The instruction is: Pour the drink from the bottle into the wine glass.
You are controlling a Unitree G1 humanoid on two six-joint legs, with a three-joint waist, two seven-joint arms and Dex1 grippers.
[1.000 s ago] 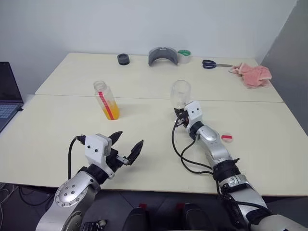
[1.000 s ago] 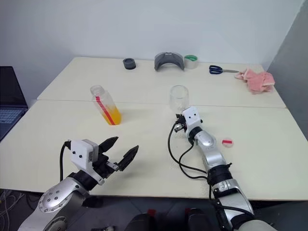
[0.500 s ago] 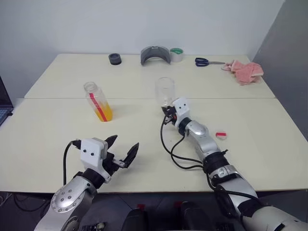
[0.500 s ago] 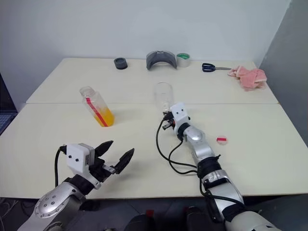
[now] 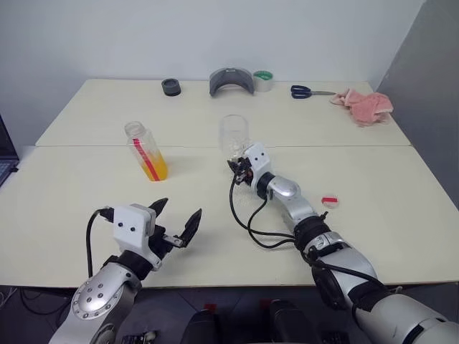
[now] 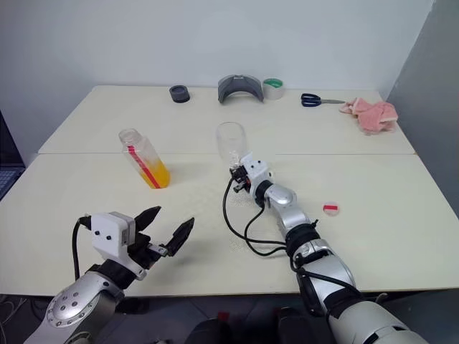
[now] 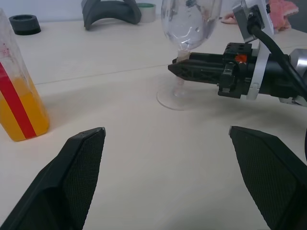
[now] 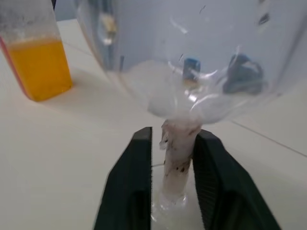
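Observation:
The wine glass stands upright and empty on the cream table, near its middle. My right gripper reaches in level at its stem. In the right wrist view the fingers flank the stem with a slim gap on one side, so the gripper is open. The bottle stands uncapped to the glass's left, with the orange drink filling its lower part. My left gripper hovers wide open and empty near the front edge, pointing toward the bottle and the glass.
A small red-and-white cap lies right of my right arm. Along the far edge sit a black ring, a grey curved piece, a tape roll, scissors and a pink cloth. A black cable loops by the right wrist.
My right gripper has moved left with the wine glass, bringing the glass closer to the bottle. The left gripper has stayed open in about the same place.

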